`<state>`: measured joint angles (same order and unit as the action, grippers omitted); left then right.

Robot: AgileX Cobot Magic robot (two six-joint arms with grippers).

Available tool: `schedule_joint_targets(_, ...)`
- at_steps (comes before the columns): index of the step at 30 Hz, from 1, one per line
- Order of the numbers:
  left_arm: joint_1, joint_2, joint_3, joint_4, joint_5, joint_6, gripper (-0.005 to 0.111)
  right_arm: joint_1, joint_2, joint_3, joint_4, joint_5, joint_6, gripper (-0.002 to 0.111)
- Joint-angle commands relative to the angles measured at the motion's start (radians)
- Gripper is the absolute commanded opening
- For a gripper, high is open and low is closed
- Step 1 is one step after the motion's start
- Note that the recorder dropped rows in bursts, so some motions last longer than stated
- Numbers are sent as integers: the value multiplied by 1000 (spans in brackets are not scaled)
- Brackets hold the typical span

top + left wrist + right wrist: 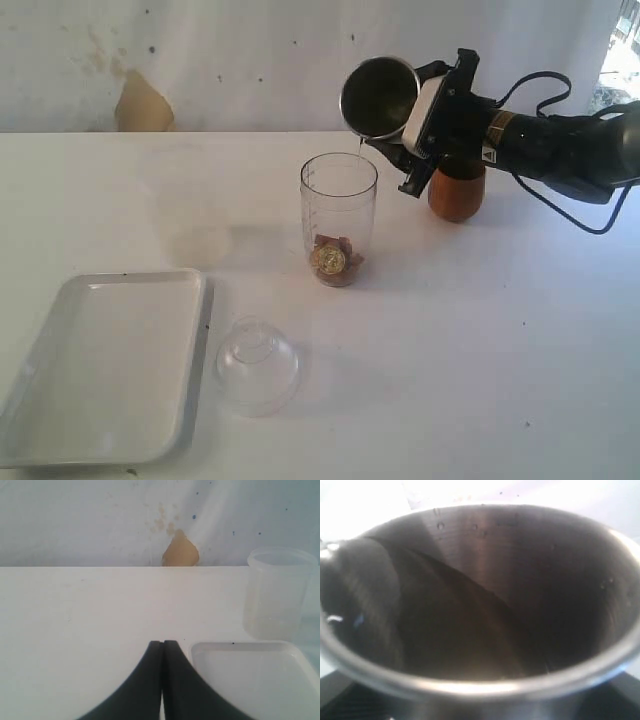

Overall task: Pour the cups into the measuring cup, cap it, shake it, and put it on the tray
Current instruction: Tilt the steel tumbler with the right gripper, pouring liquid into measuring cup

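Right gripper (407,112) pinches tilted tumbler (376,96) above measuring cup (339,210) — left gripper (162,647), wrist-view only, pressed together.

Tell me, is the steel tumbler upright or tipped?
Tipped: the steel tumbler is held tilted, mouth sideways, above the measuring cup.

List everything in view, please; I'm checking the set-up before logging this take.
table: one, white, under everything
tray: one, white, front left of the table
measuring cup: one, clear, mid-table, brown bits inside
steel tumbler: one, silver, tipped above the measuring cup
dome lid: one, clear, beside the tray
frosted cup: one, translucent, beyond the tray
wooden cup: one, brown, upright, far right
left gripper: one, black, shut, by the tray
right gripper: one, black, gripping the steel tumbler
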<state>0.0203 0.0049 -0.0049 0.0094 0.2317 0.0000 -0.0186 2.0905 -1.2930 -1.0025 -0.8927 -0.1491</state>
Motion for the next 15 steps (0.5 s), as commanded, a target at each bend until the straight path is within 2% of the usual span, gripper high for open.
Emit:
schedule_joint_targets(1,-4,-5,5,1,2,0,0,1,-15,-12,30,-58,-14,0)
schedule_joint_targets(15,-4,-5,5,1,2,0,0,1,-15,-12,30,-56,-94,0)
